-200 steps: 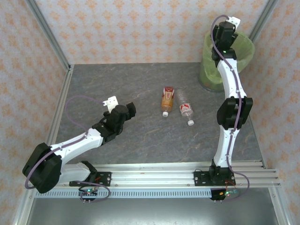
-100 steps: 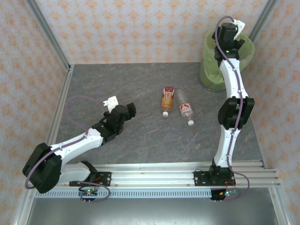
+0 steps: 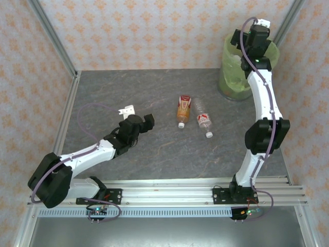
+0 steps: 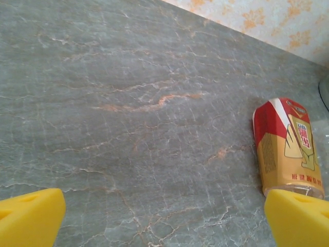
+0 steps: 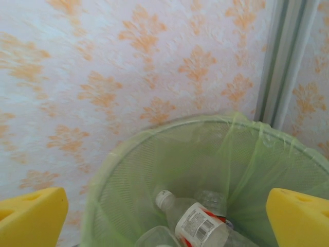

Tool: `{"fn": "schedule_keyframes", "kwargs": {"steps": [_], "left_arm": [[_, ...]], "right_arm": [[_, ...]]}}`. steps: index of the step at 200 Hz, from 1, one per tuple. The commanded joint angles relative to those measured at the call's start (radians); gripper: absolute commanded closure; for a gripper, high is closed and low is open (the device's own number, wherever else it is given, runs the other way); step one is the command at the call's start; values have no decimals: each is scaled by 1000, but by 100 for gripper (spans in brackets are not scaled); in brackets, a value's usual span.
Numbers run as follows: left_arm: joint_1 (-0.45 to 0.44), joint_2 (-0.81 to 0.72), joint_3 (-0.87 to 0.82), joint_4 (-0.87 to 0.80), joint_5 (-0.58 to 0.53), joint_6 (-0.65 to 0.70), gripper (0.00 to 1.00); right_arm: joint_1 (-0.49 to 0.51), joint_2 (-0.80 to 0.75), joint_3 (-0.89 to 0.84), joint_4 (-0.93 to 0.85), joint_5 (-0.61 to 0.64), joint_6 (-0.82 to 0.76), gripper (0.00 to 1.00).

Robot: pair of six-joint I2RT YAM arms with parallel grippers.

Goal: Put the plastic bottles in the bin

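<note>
So, quick status: my right end effector (image 5: 164, 218) is up over the bin (image 3: 226, 82) in the far right corner, pads spread wide with nothing between them. Looking in, I can see a white-capped bottle (image 5: 198, 226) with a red-and-white label lying inside on the green liner, with more clear plastic around it. My left end effector (image 4: 164, 221) is spread wide too, empty, hovering over the desk (image 3: 128, 87) and facing the orange-label bottle (image 4: 288, 149). That one lies on its side mid-desk, just beside a clear bottle (image 3: 204, 119) with a red-and-white label, both well apart from the bin.
</note>
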Motion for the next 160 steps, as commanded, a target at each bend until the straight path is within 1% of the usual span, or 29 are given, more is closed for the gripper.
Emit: {"fn": "schedule_keyframes", "kwargs": {"steps": [1, 17, 46, 56, 76, 96, 111, 130, 160], "left_arm": [[8, 24, 59, 21, 77, 44, 0], [8, 34, 90, 11, 111, 46, 0], [8, 47, 137, -25, 121, 43, 0], [8, 48, 149, -37, 120, 43, 0], [8, 46, 166, -53, 108, 33, 0], [8, 40, 176, -56, 98, 18, 0], [8, 40, 183, -60, 92, 7, 0], [8, 40, 183, -57, 93, -1, 0], [7, 28, 155, 5, 126, 5, 0]], "right_arm": [[15, -116, -43, -46, -134, -77, 1], [31, -183, -118, -56, -203, -94, 1], [68, -304, -262, -73, -377, -128, 1], [87, -341, -310, -80, -412, -135, 1], [139, -417, -437, -41, -422, -152, 1], [181, -487, -578, 45, -427, -129, 1], [202, -527, -659, 77, -446, -113, 1], [215, -561, -749, 108, -464, -59, 1], [224, -570, -850, 108, -462, 45, 1]]}}
